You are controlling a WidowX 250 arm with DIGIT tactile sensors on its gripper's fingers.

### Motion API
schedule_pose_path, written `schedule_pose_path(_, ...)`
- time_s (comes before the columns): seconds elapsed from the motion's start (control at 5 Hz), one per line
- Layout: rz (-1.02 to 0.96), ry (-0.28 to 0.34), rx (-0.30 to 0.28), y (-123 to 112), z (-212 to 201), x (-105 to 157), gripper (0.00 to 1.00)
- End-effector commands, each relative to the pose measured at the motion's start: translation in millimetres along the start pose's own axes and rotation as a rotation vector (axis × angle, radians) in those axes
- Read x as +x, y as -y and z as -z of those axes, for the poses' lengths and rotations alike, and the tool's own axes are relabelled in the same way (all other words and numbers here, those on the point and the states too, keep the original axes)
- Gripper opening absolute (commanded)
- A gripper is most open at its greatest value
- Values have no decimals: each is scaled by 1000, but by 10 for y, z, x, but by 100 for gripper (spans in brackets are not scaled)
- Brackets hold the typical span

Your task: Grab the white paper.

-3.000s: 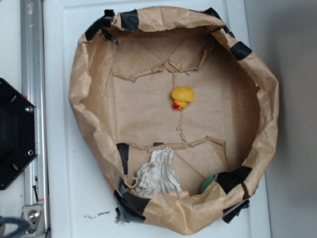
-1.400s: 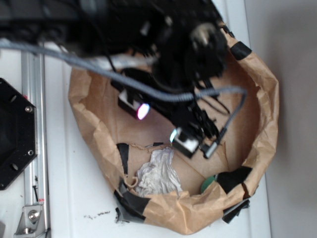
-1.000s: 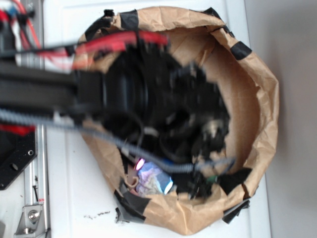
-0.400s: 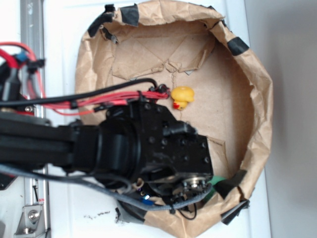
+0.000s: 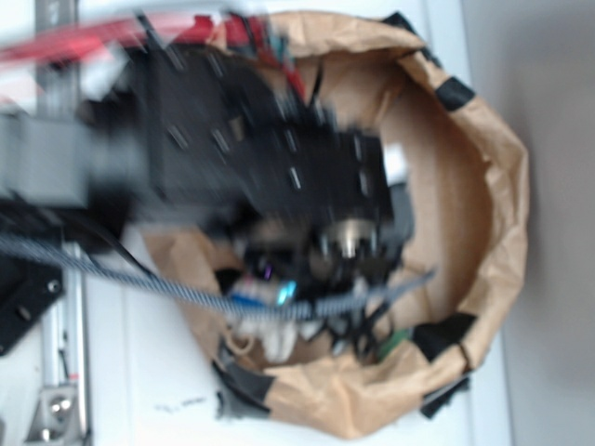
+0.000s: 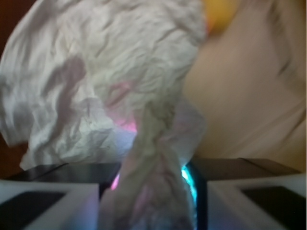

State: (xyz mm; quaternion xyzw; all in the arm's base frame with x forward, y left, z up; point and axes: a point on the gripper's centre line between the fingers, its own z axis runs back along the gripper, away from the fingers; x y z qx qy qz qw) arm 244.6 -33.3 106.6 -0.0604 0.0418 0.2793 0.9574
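The white paper [image 6: 105,72] is a crumpled off-white wad that fills the upper left of the wrist view. A twisted strand of it runs down between my two fingers [image 6: 48,201]. My gripper [image 6: 153,196] is shut on that strand. In the exterior view my black arm [image 5: 260,158] is blurred with motion over the brown paper bowl [image 5: 497,186]. My gripper [image 5: 276,295] is low in the bowl near its front left wall, and a bit of the white paper [image 5: 262,330] shows under it.
The yellow rubber duck [image 6: 220,14] shows at the top edge of the wrist view; the arm hides it in the exterior view. A green object [image 5: 395,342] lies by the black tape patch at the bowl's front right. The bowl's brown floor [image 6: 249,96] lies beyond the paper.
The arm came in over the bowl and went down onto the white paper. Since 0.4 s ago it has shifted toward the top of the view and is blurred with motion.
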Motion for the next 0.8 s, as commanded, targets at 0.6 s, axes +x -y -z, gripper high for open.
schedule_pose_path(0.6, 427, 477, 88, -141, -545, 29, 0)
